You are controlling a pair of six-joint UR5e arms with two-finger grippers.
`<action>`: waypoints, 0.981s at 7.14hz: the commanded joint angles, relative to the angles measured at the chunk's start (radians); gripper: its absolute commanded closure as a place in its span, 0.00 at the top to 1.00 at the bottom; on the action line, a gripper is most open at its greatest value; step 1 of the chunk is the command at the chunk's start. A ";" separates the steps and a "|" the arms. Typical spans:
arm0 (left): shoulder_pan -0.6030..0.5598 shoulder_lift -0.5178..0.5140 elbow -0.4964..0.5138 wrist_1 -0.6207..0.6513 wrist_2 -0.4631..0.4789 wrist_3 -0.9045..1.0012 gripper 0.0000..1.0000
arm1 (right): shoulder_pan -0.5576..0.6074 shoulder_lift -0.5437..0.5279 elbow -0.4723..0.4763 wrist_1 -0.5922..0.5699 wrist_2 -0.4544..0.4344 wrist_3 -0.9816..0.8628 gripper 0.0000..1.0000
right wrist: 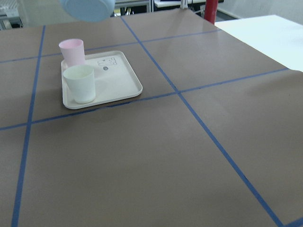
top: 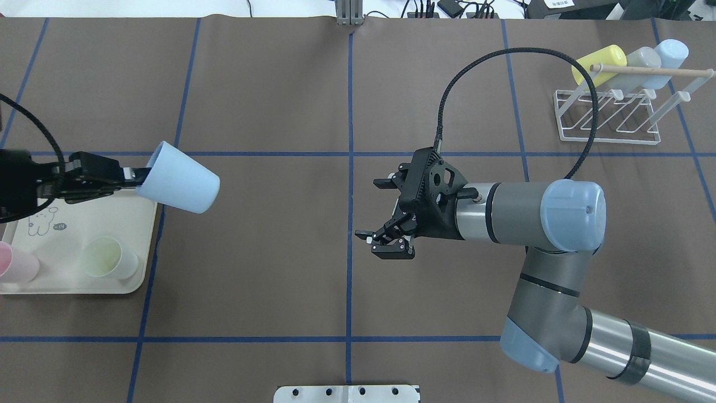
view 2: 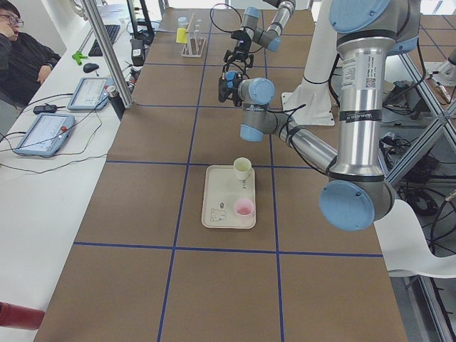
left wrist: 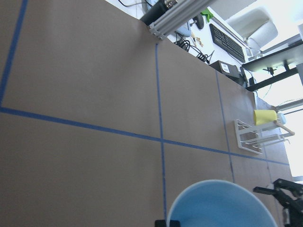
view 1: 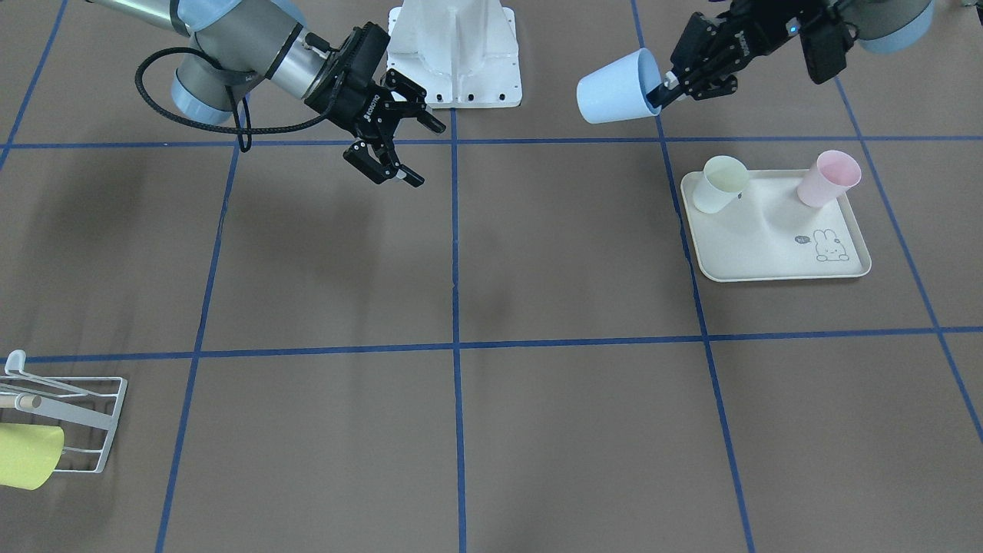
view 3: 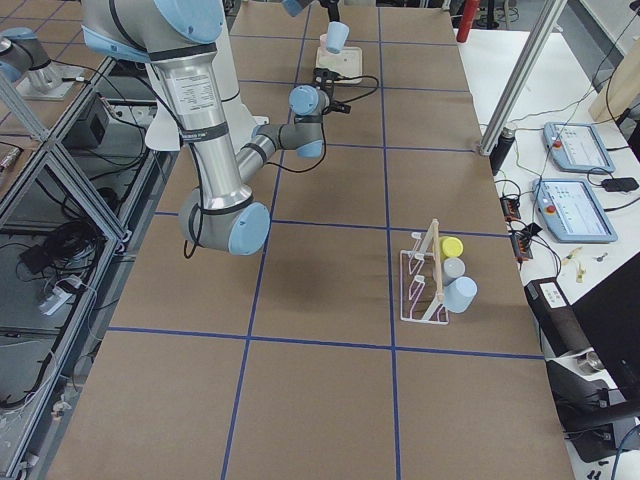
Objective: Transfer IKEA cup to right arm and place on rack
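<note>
Blue cup [view 1: 614, 88] pinched at rim by L hand [view 1: 662, 92]; R hand [view 1: 425, 153] open, well apart.

White lettering [view 1: 369, 110] on the black body of the right claw [view 1: 427, 153], too small to read surely. A speech bubble [view 1: 802, 240] beside a rabbit drawing [view 1: 829, 246] on the cream tray [view 1: 760, 257]; its marks are illegible.

A robotics lab: brown table mat [top: 268, 84] gridded with blue tape [top: 350, 101], aluminium frame post [view 3: 527, 70], grey teach pendants [view 3: 573, 210] on side bench.
</note>
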 commanded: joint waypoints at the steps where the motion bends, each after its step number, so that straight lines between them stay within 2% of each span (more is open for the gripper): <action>1: 0.130 -0.052 0.003 0.007 0.168 -0.027 0.00 | -0.033 0.000 -0.067 0.171 -0.060 0.010 0.99; 3: 0.192 -0.066 0.008 0.035 0.250 -0.027 0.00 | -0.077 0.018 -0.073 0.182 -0.102 0.008 0.99; 4: 0.215 -0.107 0.018 0.079 0.274 -0.027 0.00 | -0.090 0.023 -0.071 0.182 -0.106 0.008 0.99; 5: 0.226 -0.161 0.034 0.129 0.278 -0.027 0.00 | -0.093 0.023 -0.071 0.182 -0.106 0.008 0.99; 7: 0.258 -0.178 0.048 0.157 0.293 -0.026 0.00 | -0.097 0.043 -0.070 0.182 -0.106 0.004 0.99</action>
